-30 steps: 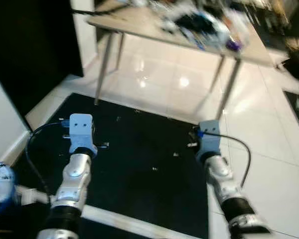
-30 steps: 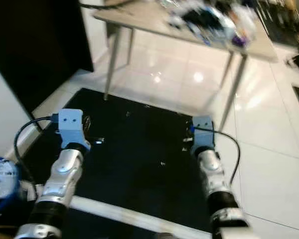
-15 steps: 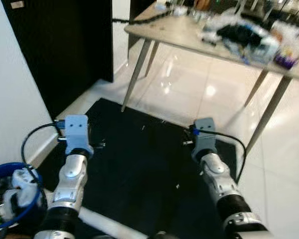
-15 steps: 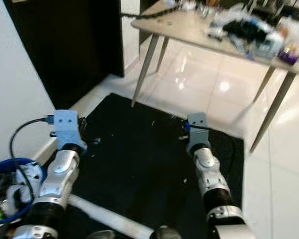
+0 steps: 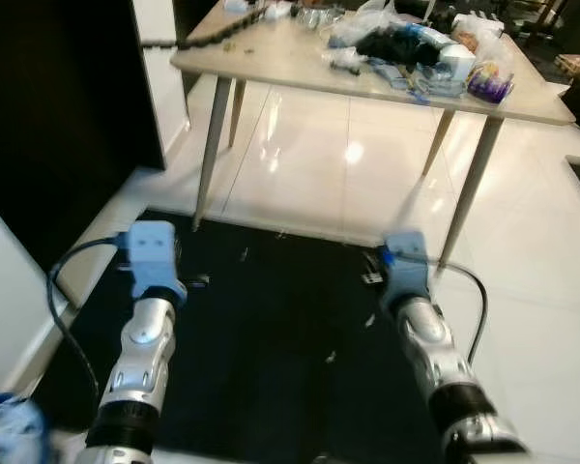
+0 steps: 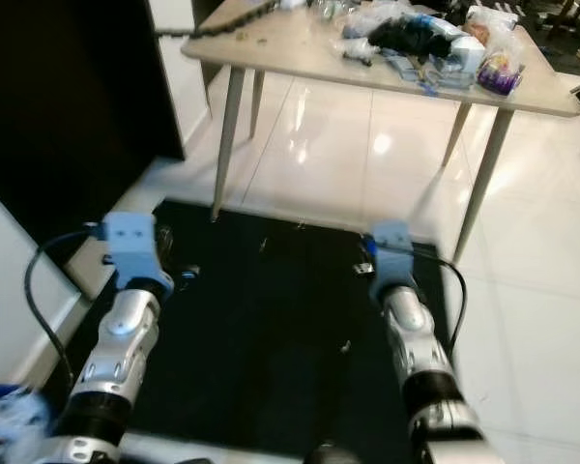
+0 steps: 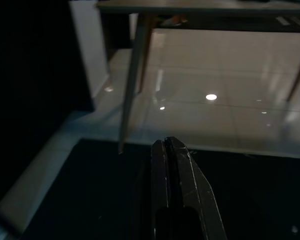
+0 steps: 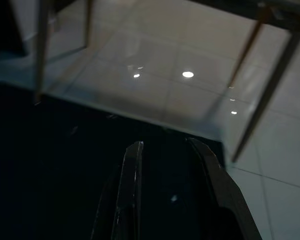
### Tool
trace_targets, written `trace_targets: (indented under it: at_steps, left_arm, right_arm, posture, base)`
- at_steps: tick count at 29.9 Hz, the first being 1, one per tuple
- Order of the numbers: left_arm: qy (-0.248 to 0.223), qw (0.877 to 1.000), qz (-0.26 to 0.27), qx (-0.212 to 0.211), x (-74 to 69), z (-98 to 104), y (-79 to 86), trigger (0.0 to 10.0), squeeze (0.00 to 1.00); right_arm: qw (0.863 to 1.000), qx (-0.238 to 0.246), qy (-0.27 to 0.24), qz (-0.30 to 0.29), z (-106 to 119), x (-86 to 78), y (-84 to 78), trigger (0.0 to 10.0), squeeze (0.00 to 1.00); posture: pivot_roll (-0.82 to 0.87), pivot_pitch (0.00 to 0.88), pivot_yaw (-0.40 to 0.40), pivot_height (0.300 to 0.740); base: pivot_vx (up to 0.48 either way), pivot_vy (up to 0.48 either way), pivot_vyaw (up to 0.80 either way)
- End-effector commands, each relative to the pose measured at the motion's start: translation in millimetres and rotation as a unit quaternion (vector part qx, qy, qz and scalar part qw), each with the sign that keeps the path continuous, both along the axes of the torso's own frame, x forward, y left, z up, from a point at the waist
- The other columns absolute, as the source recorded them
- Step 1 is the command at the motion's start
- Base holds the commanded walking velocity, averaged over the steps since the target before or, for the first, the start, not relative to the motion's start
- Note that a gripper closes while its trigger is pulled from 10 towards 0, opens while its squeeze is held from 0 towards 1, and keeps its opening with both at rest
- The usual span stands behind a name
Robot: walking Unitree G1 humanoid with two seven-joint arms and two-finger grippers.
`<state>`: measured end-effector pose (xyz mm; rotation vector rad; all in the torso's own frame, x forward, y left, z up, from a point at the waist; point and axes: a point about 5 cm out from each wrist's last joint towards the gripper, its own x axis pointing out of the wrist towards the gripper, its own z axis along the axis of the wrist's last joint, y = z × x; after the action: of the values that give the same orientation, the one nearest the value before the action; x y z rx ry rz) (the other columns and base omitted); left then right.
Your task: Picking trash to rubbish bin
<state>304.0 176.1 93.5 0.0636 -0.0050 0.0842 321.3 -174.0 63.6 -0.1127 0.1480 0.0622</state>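
Fingers: left gripper pressed closed and empty, right gripper parted, empty. Looks like it's walking toward the table; next it needs trash in reach.

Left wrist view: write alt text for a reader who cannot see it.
The left gripper, fingers pressed shut and holding nothing, points over a black floor mat toward a table leg standing on the mat's edge, in front of glossy white tiles that reflect ceiling lights.
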Motion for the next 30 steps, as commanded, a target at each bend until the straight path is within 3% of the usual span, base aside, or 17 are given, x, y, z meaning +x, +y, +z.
trace_targets:
  at_steps: [1,6,23,30]
  left_arm:
    - [0.010,1.000,0.004,0.004,-2.1,-3.8,4.1,10.0,0.00]
    - [0.010,1.000,0.004,0.004,-1.8,-3.4,4.1,10.0,0.00]
    - [0.010,1.000,0.004,0.003,-1.6,-3.4,3.7,10.0,0.00]
    - [0.011,1.000,0.003,0.004,-2.0,-3.7,3.3,10.0,0.00]
  right_arm:
    - [1.000,0.012,0.006,0.002,-3.3,-1.7,5.4,10.0,0.00]
    - [1.000,0.013,0.005,0.001,-3.1,-1.6,5.4,10.0,0.00]
    - [1.000,0.013,0.007,0.001,-3.6,-1.7,5.8,10.0,0.00]
    - [1.000,0.013,0.006,0.002,-3.7,-1.8,5.3,10.0,0.00]
  posture:
    - [0.01,0.022,-0.063,0.740]
    - [0.01,0.022,-0.062,0.740]
    - [0.01,0.021,-0.064,0.740]
    - [0.01,0.016,-0.064,0.740]
  base:
    - [0.322,0.000,-0.80]
    - [0.320,0.000,-0.64]
    - [0.319,0.000,0.00]
    - [0.313,0.000,-0.69]
